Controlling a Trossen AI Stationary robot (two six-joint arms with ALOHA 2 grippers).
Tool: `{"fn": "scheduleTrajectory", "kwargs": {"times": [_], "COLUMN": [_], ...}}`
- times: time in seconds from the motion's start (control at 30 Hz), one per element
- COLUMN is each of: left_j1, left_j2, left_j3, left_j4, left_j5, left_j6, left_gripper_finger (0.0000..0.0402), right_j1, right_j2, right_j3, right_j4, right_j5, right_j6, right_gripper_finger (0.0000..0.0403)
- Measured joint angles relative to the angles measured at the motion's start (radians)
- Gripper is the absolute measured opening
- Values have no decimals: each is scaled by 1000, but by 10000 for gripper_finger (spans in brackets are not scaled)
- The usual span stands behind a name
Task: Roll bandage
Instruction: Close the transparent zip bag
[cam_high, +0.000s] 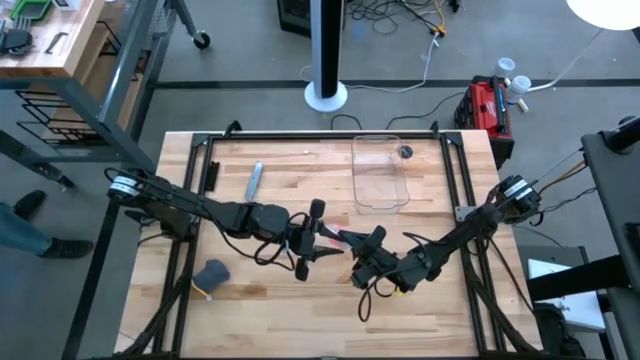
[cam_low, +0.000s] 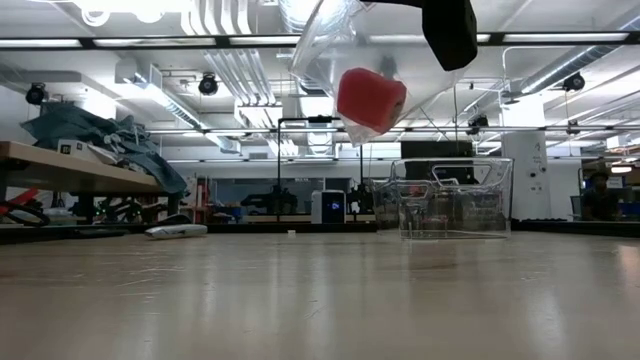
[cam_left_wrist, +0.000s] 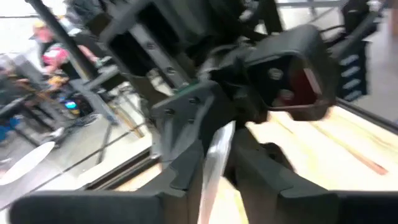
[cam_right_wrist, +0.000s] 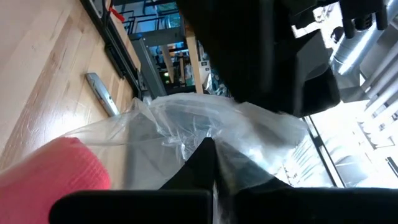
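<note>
Crinkled clear plastic bag (cam_right_wrist: 205, 124) with soft pink bandage (cam_low: 370, 100) roll, pinched in right tool (cam_right_wrist: 208, 165); left tool (cam_high: 308, 238) parted.

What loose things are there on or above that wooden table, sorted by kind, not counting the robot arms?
Pink bandage roll, inside the bag: 1
Clear plastic bag, held up off the table: 1
Clear plastic bin: 1
Grey-blue lump: 1
Small silver-grey stick-shaped object: 1
Small black round thing: 1
Tiny white bit: 1
Total: at least 7
</note>
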Motion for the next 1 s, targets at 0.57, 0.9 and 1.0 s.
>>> {"fn": "scheduleTrajectory", "kwargs": {"times": [0.57, 0.9, 1.0], "left_j1": [4, 6, 6], "left_j2": [9, 9, 9], "left_j3": [0, 0, 0], "left_j4": [35, 36, 42], "left_j5": [-51, -51, -51], "left_j6": [-2, -4, -8], "left_gripper_finger": [28, 2, 10], "right_j1": [0, 0, -4], "right_j2": [0, 0, 0], "right_j3": [0, 0, 5], "right_j4": [-1, 0, 1], "right_j5": [1, -1, 0], "right_j6": [-1, 1, 44], "right_gripper_finger": [0, 0, 0]}}
